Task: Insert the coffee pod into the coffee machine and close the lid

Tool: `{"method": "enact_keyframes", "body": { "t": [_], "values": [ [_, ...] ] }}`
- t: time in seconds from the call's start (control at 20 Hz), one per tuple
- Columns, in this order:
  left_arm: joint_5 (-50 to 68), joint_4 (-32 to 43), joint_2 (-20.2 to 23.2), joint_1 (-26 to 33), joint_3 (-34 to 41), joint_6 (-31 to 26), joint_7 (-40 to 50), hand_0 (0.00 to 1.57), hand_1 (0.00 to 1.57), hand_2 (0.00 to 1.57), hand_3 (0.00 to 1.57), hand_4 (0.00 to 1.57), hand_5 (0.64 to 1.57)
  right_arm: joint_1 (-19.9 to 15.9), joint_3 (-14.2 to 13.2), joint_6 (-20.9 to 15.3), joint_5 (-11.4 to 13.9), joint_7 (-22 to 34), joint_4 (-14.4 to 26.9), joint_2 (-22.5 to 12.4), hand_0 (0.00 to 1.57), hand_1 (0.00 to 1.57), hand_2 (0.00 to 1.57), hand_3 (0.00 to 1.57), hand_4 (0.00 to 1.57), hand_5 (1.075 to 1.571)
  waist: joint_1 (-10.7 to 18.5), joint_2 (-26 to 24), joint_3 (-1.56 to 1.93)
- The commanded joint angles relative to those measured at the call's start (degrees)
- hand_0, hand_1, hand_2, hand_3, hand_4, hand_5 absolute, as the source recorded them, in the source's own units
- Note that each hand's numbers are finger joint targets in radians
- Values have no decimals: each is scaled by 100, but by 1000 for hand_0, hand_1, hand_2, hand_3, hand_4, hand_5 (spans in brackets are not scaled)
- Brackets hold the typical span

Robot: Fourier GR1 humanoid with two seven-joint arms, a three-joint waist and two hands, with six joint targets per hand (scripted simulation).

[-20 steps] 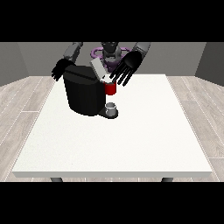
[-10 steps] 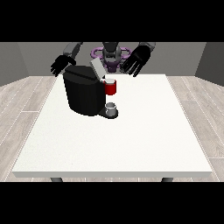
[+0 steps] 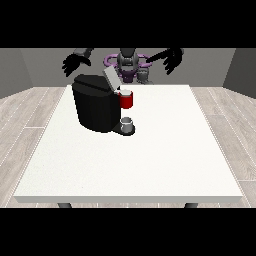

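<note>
A black coffee machine (image 3: 96, 107) stands on the white table (image 3: 150, 150), left of the middle. Its grey lid (image 3: 110, 78) is tilted up and open. Its red front part (image 3: 127, 100) has a pale round top; I cannot tell if that is the pod. A small grey cup (image 3: 127, 123) sits on the machine's base. The hand at the view's left (image 3: 75, 62) hovers high behind the machine, fingers spread, holding nothing. The hand at the view's right (image 3: 171, 59) is raised well to the right of the machine, fingers spread and empty.
The robot's torso (image 3: 128, 65) is behind the table's far edge. Wooden floor surrounds the table. The table's surface shows white to the right of and in front of the machine.
Both hands have lifted up and moved apart, away from the machine's top. The machine, its raised lid and the cup stay where they were.
</note>
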Motion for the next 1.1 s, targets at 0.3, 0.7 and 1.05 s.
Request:
{"method": "enact_keyframes", "body": {
  "t": [0.3,0.7,1.05],
  "values": [
    [807,-128,-580,1273,408,-160,-114,0,0,0,0,90,1571,-142,299,474,-66,657,-801,-295,0,0,0,0,0,1571,483,-902,2],
    [1345,-709,-879,1831,385,-566,-203,0,0,0,0,57,1571,-742,200,786,-91,1024,-666,-677,0,0,0,0,0,1571,1154,-670,5],
    [1721,-1787,-1161,2354,-116,-519,334,0,0,0,0,88,1571,-771,346,1005,68,615,-388,-554,0,0,0,0,0,1571,1264,-506,7]
  ]
}}
